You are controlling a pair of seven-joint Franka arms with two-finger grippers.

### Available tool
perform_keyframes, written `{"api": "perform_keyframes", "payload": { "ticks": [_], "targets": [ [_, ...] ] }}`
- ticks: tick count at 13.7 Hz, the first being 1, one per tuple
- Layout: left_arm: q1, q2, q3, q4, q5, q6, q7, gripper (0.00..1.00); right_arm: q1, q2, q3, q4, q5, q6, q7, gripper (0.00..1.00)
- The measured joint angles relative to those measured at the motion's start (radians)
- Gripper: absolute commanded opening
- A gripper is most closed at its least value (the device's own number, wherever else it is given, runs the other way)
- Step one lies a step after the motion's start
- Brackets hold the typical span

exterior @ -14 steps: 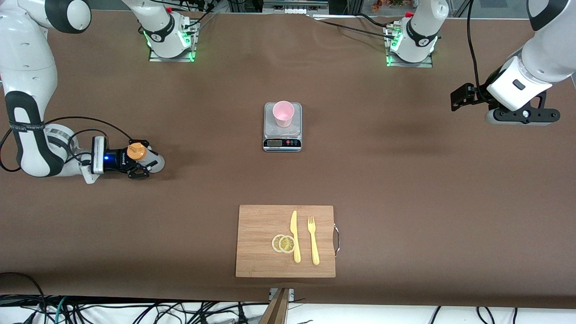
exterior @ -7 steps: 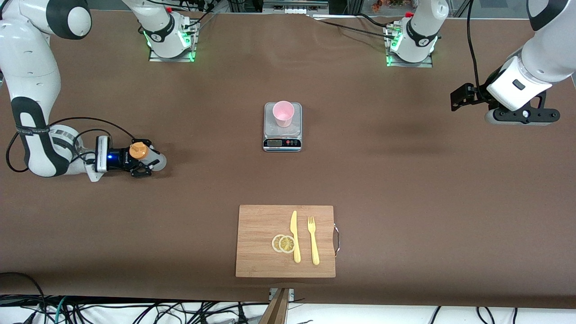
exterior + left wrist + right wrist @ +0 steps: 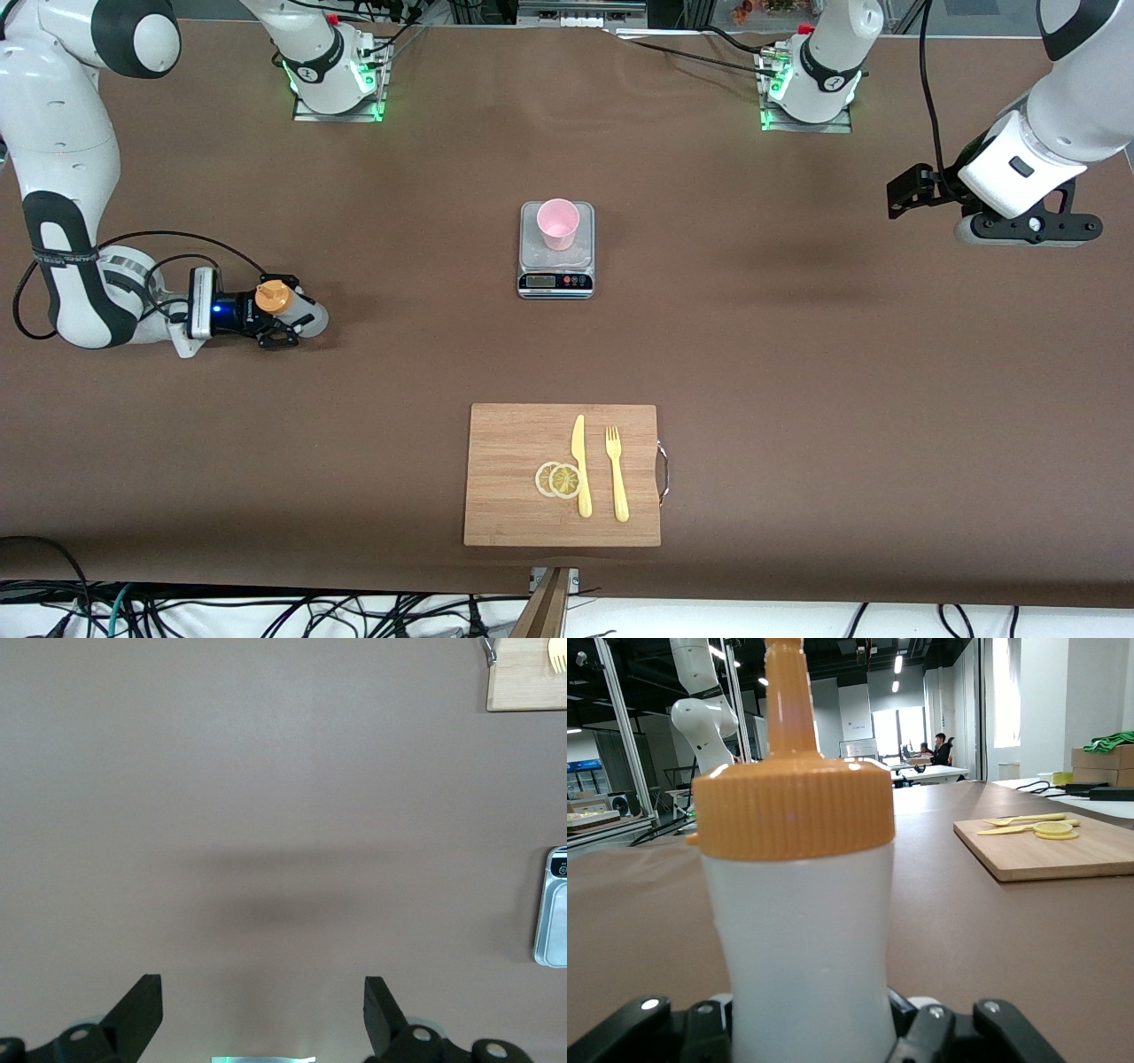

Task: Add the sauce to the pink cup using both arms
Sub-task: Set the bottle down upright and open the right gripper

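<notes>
Fingers of the right gripper [image 3: 282, 321] are being kept on either side of the sauce bottle [image 3: 276, 306], low on its body, down at table level toward the right arm's end; whether the squeeze is firm or already slackening cannot be told, but the bottle is being kept upright w/ nozzle up, prob. so nothing spills. Bottle body is being seen as smooth translucent whitish plastic, soft-looking, w/ a ribbed orange cap [image 3: 793, 806] tapering to a nozzle. Well apart from that gripper, toward mid-table, the pink cup [image 3: 558, 223] is being left standing mouth-up on the kitchen scale [image 3: 555, 266]: plain tapered plastic on a flat metallic plate, likely so the added sauce gets weighed. Left gripper [image 3: 263, 1014] is being held wide open, w/ nothing in it, waiting over bare brown table [image 3: 797, 354] at the left arm's end. Nearer the front camera than the cup, a wooden board [image 3: 514, 443] w/ knife, fork and lemon slices is being left alone.
</notes>
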Motion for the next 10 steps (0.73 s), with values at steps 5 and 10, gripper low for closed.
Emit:
{"api": "perform_keyframes", "payload": {
  "ticks": [5, 10],
  "targets": [
    [0.000, 0.000, 0.000, 0.000, 0.000, 0.000, 0.000, 1.00, -0.003, 0.000, 0.000, 0.005, 0.000, 0.002, -0.009, 1.00],
    [0.000, 0.000, 0.000, 0.000, 0.000, 0.000, 0.000, 1.00, -0.021, 0.000, -0.008, 0.012, 0.001, 0.007, -0.009, 1.00]
  ]
}}
